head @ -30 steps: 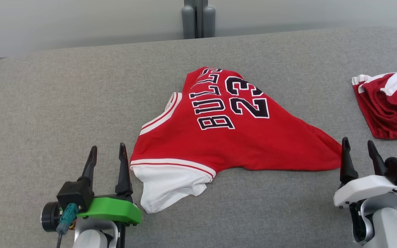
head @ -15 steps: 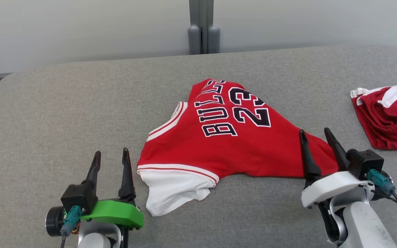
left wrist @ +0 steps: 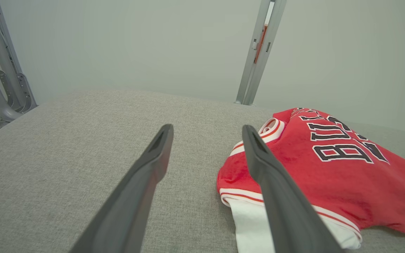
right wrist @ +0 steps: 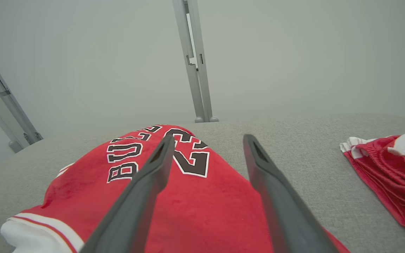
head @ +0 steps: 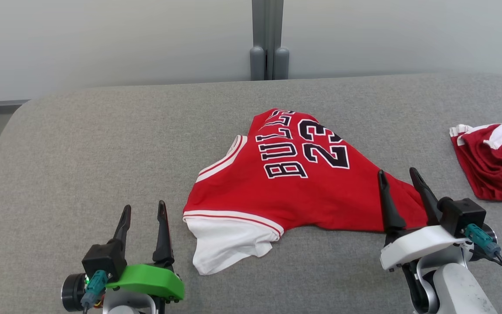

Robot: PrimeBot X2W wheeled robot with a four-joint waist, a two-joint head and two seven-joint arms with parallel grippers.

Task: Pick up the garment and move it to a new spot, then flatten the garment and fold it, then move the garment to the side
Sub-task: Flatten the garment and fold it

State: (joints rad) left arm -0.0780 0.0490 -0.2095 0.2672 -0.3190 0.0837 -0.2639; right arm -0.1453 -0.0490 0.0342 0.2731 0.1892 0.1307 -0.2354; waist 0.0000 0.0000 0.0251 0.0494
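Note:
The garment (head: 294, 187) is a red jersey with black "BULLS 23" lettering and a white sleeve, lying bunched in the middle of the grey table (head: 103, 152). It also lies in the left wrist view (left wrist: 332, 168) and the right wrist view (right wrist: 195, 196). My left gripper (head: 143, 208) stands open near the front edge, just left of the white sleeve, holding nothing. My right gripper (head: 397, 172) is open above the jersey's right corner, its fingers (right wrist: 142, 196) pointing over the red cloth with nothing between them.
A second red and white garment (head: 495, 159) lies crumpled at the table's right edge, also in the right wrist view (right wrist: 392, 172). A grey metal post (head: 268, 43) rises behind the table against a pale wall. Bare grey table stretches to the left.
My right gripper has moved left, from beside the jersey's right corner to over it. The head camera has tilted, shifting the whole picture down. The left gripper stays put.

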